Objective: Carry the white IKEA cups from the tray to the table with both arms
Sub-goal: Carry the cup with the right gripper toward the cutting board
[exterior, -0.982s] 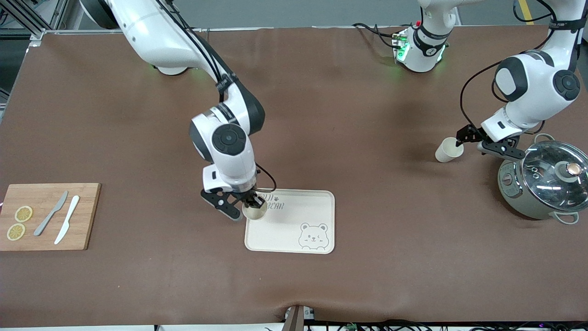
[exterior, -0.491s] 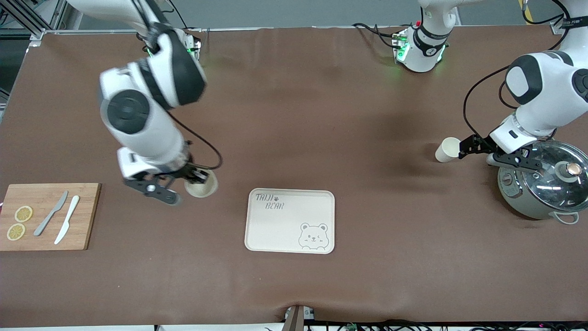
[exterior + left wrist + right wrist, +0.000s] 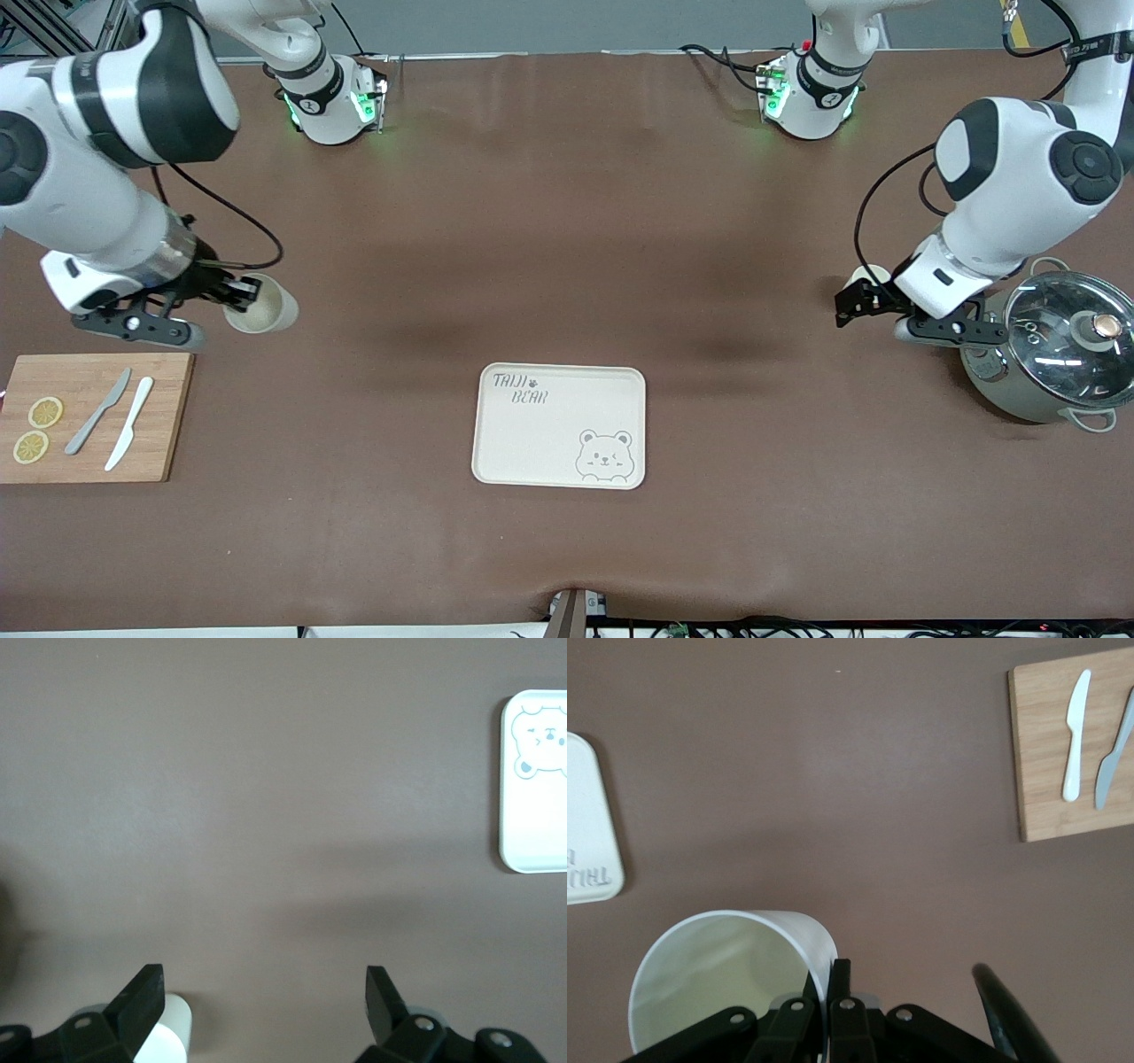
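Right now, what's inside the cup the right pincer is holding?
Nothing shows inside the cup: the right wrist view looks into bare cream walls. The right pincer pinches its rim and covers a strip of the inside there.

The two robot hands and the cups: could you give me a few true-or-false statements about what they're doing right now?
1. The right hand grips a white cup by its rim. True.
2. The bear tray holds a cup. False: nothing is on it.
3. The left hand is shut. False: its fingers are open, by the second cup.
4. Two knives lie on the cutting board. True.
5. The pot has no lid. False: a glass lid covers it.
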You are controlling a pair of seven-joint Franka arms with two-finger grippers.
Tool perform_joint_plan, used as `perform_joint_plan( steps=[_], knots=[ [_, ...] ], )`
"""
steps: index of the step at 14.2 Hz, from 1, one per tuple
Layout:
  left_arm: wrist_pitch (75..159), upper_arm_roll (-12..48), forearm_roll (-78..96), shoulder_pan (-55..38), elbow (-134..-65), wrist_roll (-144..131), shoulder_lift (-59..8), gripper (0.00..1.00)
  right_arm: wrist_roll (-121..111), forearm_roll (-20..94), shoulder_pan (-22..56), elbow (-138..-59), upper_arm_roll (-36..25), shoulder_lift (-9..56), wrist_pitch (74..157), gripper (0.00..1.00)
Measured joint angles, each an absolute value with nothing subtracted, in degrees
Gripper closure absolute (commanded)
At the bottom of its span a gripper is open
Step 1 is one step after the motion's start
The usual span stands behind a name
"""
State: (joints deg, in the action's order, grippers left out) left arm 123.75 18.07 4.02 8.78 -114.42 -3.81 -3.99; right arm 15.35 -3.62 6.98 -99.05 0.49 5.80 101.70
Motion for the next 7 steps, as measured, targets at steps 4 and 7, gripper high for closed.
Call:
perform_joint_plan(
  steps=[4,7],
  knots=[
    [109.2,20.3,3.3,8.5,-104.6,-7.7,-3.7,0.00,4.9,-3.5,0.2,-111.7,0.3,1.5,113.5,1.00],
    [100.2,20.2,3.3,7.1,-97.3,-10.9,-3.3,0.00,3.8,-0.8,-1.5,-118.8,0.3,1.1,121.6,1.00]
  ],
)
